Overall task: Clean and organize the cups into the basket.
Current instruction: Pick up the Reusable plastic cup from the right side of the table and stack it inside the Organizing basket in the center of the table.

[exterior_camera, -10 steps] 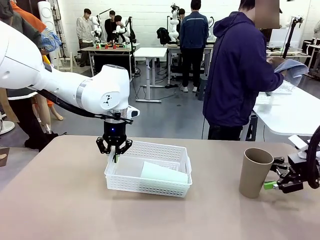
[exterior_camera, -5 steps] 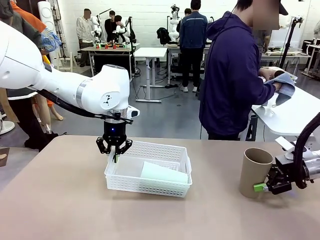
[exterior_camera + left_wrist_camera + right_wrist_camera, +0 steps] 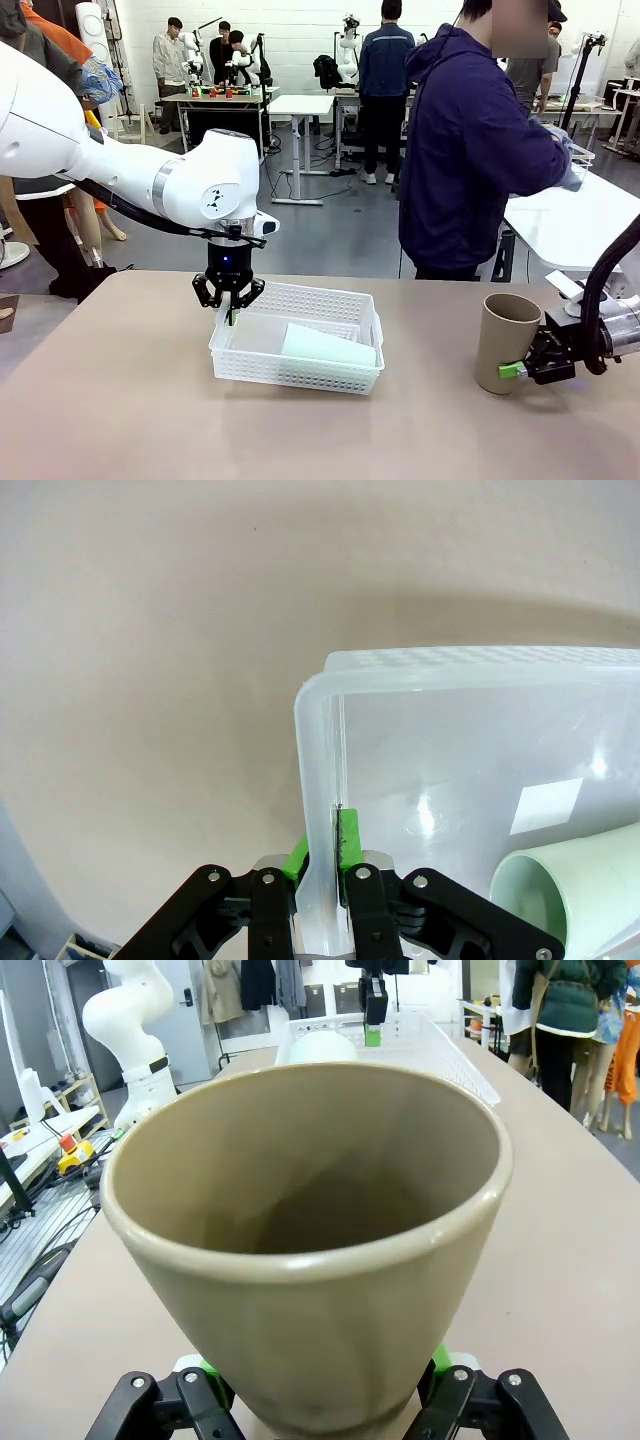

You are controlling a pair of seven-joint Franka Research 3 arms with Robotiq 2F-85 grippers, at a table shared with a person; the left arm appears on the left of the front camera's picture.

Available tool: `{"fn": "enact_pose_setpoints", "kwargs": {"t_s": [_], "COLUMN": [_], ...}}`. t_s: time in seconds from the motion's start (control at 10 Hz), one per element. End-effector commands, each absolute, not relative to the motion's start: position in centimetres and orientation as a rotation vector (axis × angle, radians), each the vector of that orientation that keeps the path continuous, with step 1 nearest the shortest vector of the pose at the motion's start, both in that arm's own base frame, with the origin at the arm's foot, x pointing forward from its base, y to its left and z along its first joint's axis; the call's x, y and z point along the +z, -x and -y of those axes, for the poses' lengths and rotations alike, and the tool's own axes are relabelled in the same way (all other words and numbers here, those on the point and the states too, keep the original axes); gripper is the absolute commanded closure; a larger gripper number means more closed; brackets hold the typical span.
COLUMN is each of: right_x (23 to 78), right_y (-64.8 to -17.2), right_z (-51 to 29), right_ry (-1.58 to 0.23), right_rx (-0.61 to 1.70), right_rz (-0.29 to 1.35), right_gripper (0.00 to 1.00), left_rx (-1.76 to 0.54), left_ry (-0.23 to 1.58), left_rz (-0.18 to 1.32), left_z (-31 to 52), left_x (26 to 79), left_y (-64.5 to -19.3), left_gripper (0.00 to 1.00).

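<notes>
In one basket (image 3: 300, 377), one mint cup (image 3: 325, 347), outside, one tan cup (image 3: 503, 345)

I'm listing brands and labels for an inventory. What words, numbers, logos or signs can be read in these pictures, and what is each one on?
No word or number can be read anywhere.
left arm: a small dark emblem on the joint, no letters.
basket: a white sticker on its floor, blank as seen.
tan cup and mint cup: plain, no print.
Background benches: anything printed is too small to read.
</notes>
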State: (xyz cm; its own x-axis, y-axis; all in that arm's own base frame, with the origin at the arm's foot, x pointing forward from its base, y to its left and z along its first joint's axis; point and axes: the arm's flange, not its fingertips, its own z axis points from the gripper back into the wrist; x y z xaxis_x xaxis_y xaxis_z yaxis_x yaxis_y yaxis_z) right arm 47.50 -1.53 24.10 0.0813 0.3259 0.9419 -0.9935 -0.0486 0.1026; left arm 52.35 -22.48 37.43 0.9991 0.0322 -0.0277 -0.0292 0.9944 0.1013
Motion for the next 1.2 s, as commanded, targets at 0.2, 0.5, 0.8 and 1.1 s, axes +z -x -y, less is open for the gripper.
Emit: {"fn": "enact_pose_setpoints", "kwargs": {"t_s": [0.2, 0.5, 0.8, 1.1], "right_x": [30.6, 42.7, 46.1, 47.4], "right_y": [-45.8, -44.1, -42.7, -43.2], "right_z": [0.9, -0.4, -1.6, -0.5], "right_ry": [-1.079, -1.022, -0.947, -0.992], "right_rx": [1.209, 1.198, 1.229, 1.249], "right_rz": [0.838, 0.904, 0.91, 0.908], "right_gripper": [1.0, 1.0, 1.0, 1.0], "left_rx": [0.031, 0.031, 0.031, 0.031], "left_ry": [-0.101, -0.101, -0.101, -0.101], "left_rz": [-0.025, -0.025, -0.025, -0.025], "left_z": [22.4, 22.4, 22.4, 22.4], "left_x": [37.6, 37.6, 37.6, 37.6], "left_y": [-52.3, -52.3, -52.3, -52.3], "left_gripper": [1.0, 1.0, 1.0, 1.0]}}
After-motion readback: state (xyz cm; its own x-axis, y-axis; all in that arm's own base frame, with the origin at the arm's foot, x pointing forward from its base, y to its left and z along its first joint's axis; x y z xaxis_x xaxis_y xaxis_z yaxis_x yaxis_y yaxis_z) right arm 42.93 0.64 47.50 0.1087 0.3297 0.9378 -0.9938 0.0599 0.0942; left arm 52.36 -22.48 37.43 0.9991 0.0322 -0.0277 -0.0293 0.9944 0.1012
